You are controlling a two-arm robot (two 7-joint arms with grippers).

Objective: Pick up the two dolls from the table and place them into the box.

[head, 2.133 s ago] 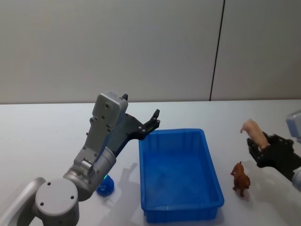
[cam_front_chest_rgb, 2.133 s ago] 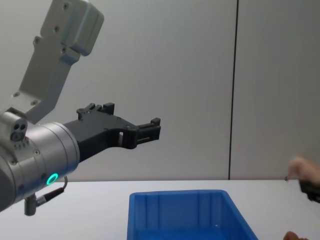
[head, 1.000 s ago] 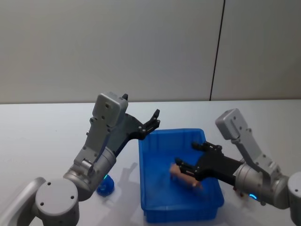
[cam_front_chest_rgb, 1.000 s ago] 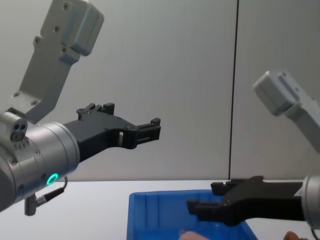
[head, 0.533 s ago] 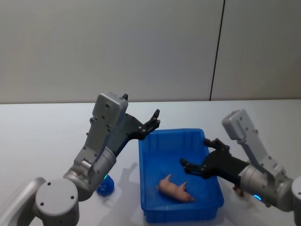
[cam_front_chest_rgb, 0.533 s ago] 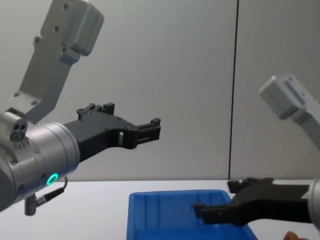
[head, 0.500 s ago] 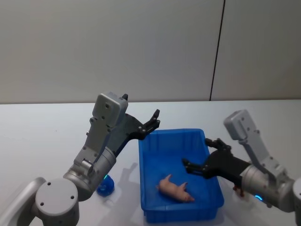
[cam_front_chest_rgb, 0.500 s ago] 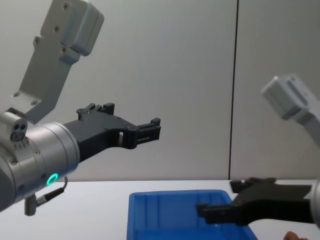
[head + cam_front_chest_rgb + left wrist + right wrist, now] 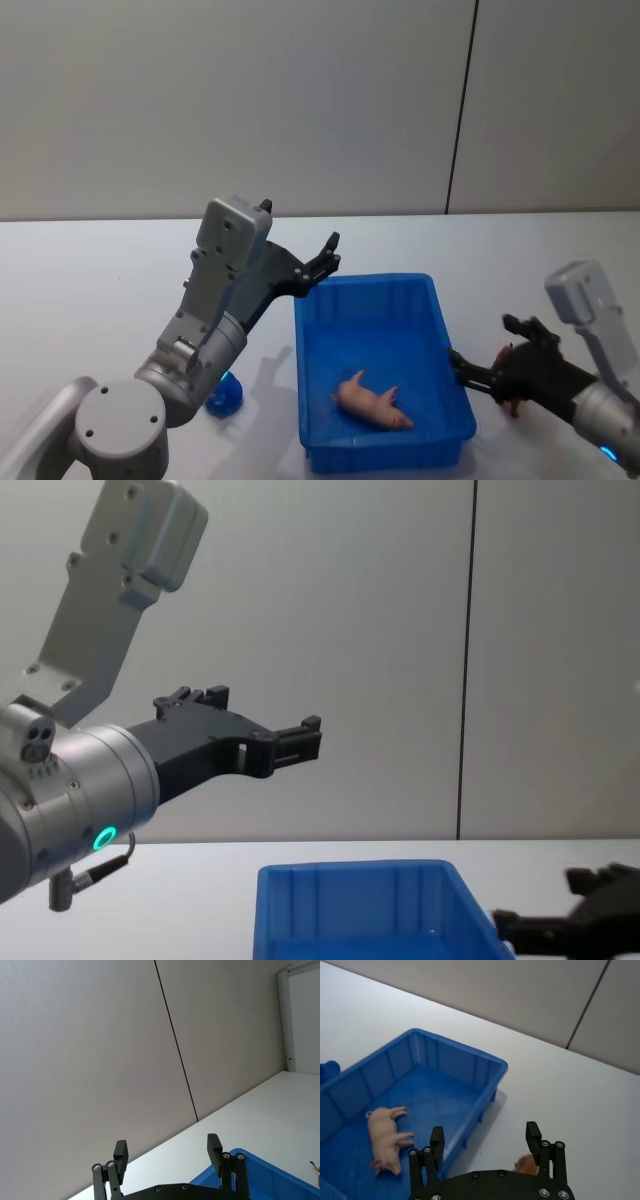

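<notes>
Your right pincer [image 9: 483, 347] is spread open w/ nothing in it, just right of the blue box [image 9: 386, 455] at about rim height, and the brown doll [image 9: 524, 1164] is close by it on the tabletop [image 9: 90, 290], outside the box. The pink pig doll [image 9: 372, 401] lies on its side in the box's near half, and a small blue toy [image 9: 224, 394] sits on the tabletop left of the box. Left pincer [image 9: 329, 254] is open, held up near the box's far-left corner.
</notes>
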